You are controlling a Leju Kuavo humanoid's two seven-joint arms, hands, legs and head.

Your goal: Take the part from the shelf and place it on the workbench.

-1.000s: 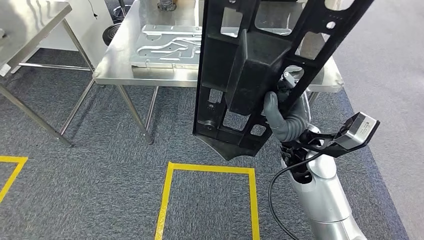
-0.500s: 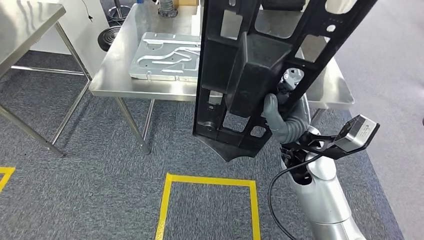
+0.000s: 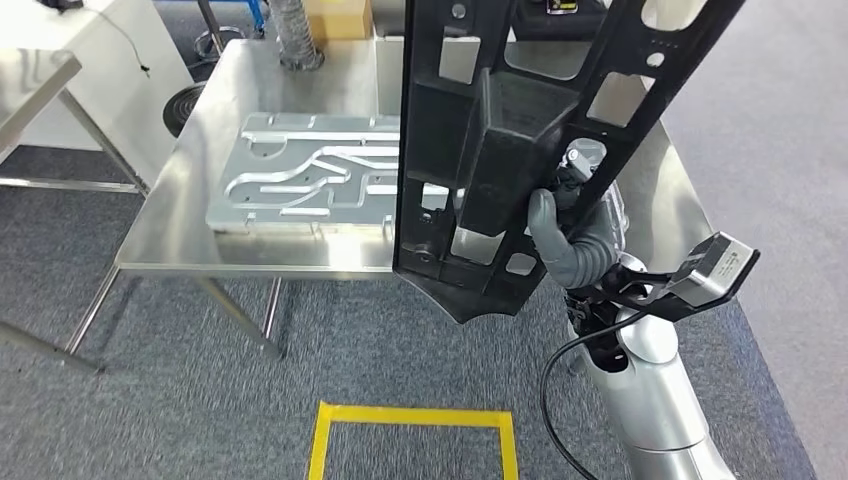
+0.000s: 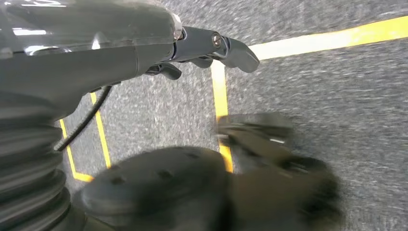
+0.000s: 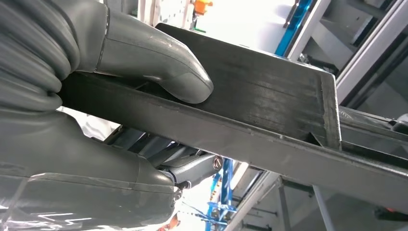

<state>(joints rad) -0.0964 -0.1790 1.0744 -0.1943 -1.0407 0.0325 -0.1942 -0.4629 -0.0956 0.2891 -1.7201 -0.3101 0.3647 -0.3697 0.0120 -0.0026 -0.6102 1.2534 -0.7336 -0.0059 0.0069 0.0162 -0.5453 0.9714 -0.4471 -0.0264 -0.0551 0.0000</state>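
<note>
The black part [image 3: 520, 150] is standing nearly upright in the right hand [image 3: 572, 235], its long axis running near to far, its pointed lower end hanging over the carpet and its upper end leaning over the workbench [image 3: 200, 200]. It is a long matte plastic frame with rectangular cut-outs, round holes and a raised boxy block at its middle. The right hand is gripping it, thumb [image 5: 159, 62] pressing one face and dark fingers [image 5: 192, 168] curling behind. The left hand [image 4: 207, 48] is hanging over the floor, fingers slightly curled, holding nothing. A ribbed silver plate [image 3: 300, 185] is lying on the workbench.
</note>
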